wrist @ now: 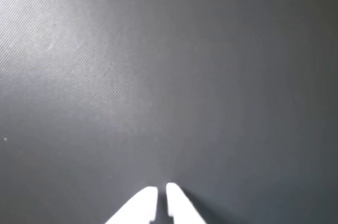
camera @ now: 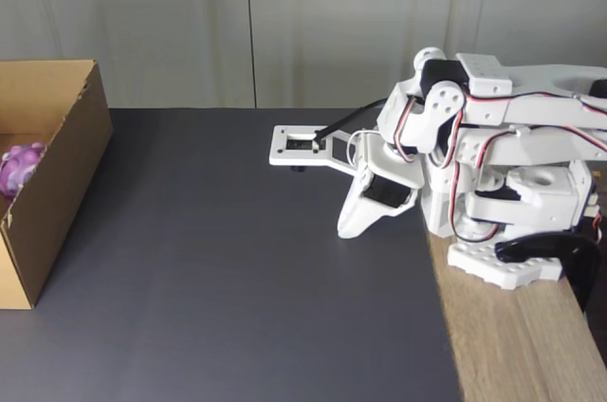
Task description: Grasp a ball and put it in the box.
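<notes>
Fingers [wrist: 158,203] nearly together over mat [wrist: 169,76]; ball [camera: 19,167] inside box [camera: 57,184].

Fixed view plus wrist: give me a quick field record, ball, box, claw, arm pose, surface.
ball: pink and purple, inside the box at the fixed view's left edge
box: brown cardboard, open top, on the mat
claw: white, fingertips nearly together, nothing between them, over bare mat in the wrist view
arm: folded up at the right, far from the box
surface: dark grey mat on a wooden table
task state: ball already in box
</notes>
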Robot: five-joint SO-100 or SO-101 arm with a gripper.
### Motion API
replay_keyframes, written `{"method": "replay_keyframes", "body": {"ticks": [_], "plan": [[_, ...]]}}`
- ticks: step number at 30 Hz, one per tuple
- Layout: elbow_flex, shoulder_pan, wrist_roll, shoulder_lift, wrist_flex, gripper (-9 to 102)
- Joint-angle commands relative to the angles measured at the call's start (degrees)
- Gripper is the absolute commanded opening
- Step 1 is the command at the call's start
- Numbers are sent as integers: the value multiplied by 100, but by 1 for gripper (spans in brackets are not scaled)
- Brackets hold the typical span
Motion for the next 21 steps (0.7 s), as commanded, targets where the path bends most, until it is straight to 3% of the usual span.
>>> {"method": "replay_keyframes", "body": {"ticks": [1,21], "plan": [[18,70,-185,-35,167,3],[18,176,-246,-35,176,3]]}}
